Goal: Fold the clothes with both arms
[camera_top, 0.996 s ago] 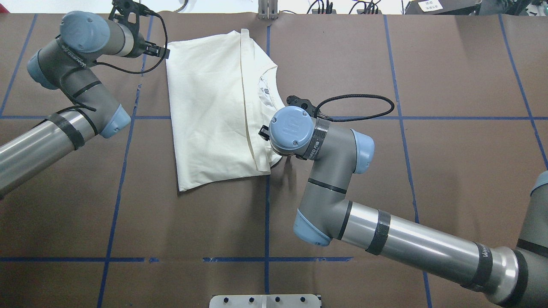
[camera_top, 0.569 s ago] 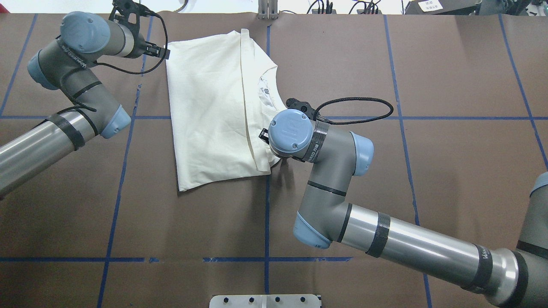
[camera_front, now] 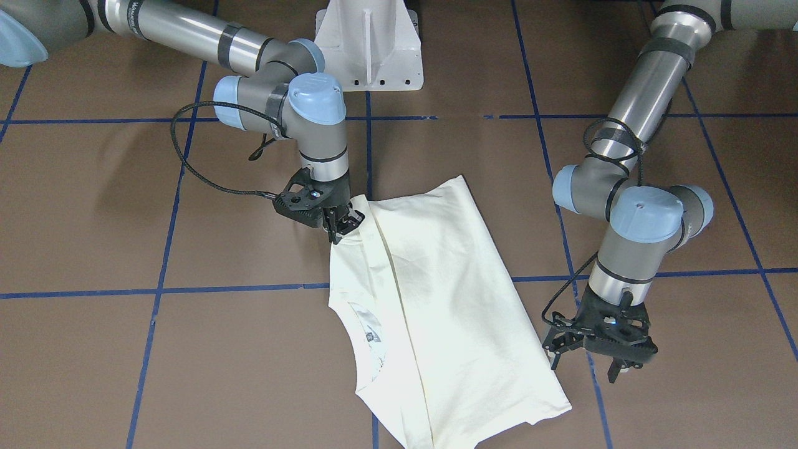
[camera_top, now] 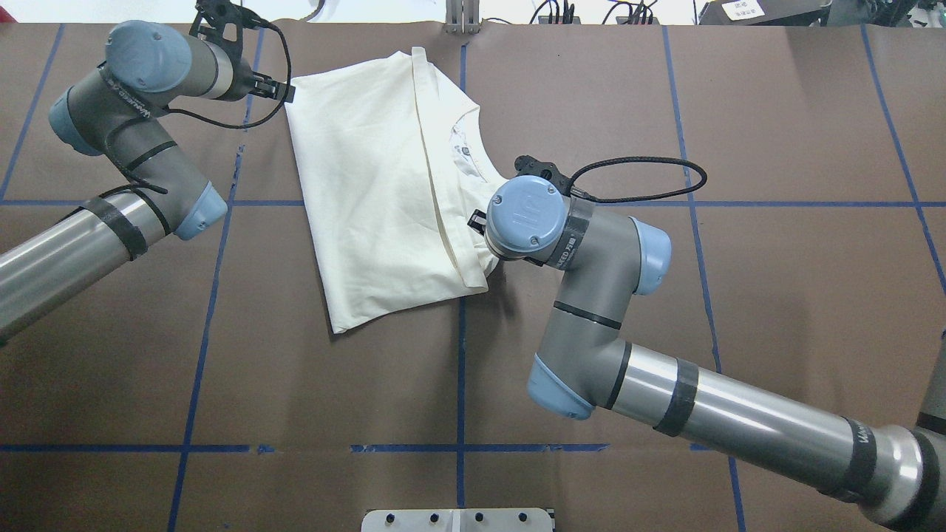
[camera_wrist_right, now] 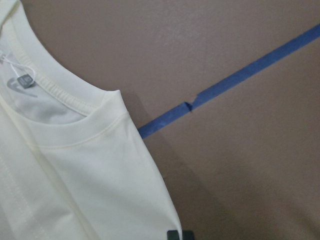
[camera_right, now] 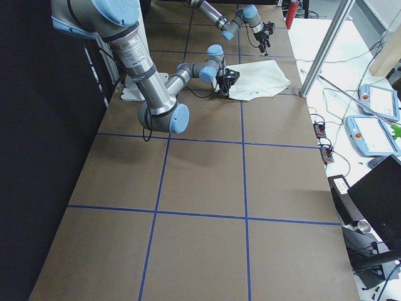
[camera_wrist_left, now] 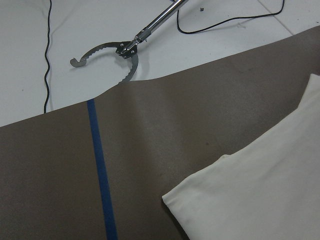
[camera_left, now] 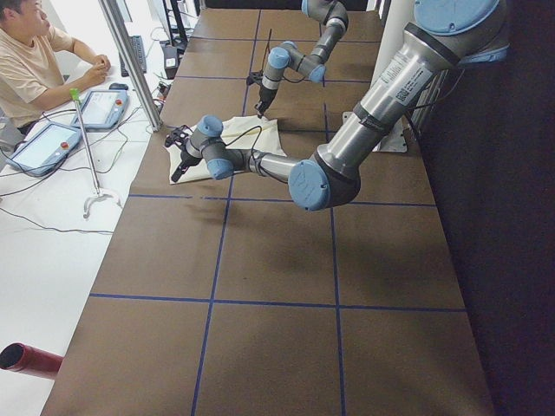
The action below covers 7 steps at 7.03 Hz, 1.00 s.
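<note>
Holding the cream-white shirt (camera_top: 377, 185) by its shoulder edge in the right pincer (camera_front: 341, 226), the black fingers drawn narrow onto the cloth a little way along from the collar (camera_wrist_right: 65, 92). Hovering the left pincer (camera_front: 586, 365) with its fingers spread wide, gripping nothing, just beside the shirt's diagonally opposite corner. Resting the shirt on the brown counter (camera_top: 776, 310), folded lengthwise into 1 long panel, plain side up, with a small label showing inside the neck opening. Covering parts of 2 blue tape lines (camera_top: 776, 203) with the cloth, toward the counter's edge farthest from the robot's base. Catching, in the left side view, 1 person (camera_left: 30, 61) sitting at a white desk beyond that edge.
</note>
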### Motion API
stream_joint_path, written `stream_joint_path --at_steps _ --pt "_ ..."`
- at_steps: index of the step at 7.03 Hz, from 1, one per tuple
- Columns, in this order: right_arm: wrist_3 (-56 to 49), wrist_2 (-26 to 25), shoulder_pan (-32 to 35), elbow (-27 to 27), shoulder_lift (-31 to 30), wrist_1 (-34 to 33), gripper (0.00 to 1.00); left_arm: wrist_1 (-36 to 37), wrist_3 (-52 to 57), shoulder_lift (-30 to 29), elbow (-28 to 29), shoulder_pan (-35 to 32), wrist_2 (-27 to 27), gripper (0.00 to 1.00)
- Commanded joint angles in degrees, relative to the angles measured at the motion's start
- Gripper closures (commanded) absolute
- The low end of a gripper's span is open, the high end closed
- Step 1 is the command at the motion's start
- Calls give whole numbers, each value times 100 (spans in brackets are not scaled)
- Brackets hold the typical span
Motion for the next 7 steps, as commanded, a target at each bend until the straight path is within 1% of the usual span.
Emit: stream_joint_path --at_steps 1,2,4,5,6,7 --pt "47 -137 -324 1295 -1050 -21 100 3 -3 0 -52 4 0 0" --pt "65 -556 -710 1605 -1394 -56 100 -5 -12 0 -61 12 0 0" --pt "117 -779 -1021 1932 -1695 -74 100 3 -12 0 -122 13 0 0" --pt "31 -815 -1048 1995 -1740 -100 28 3 -12 0 -131 21 0 0" --pt "-205 -919 -1083 2013 -1723 -205 0 12 -12 0 -148 21 0 0" --pt "-1034 -938 -1074 2161 -1679 -302 0 12 -21 0 -149 21 0 0"
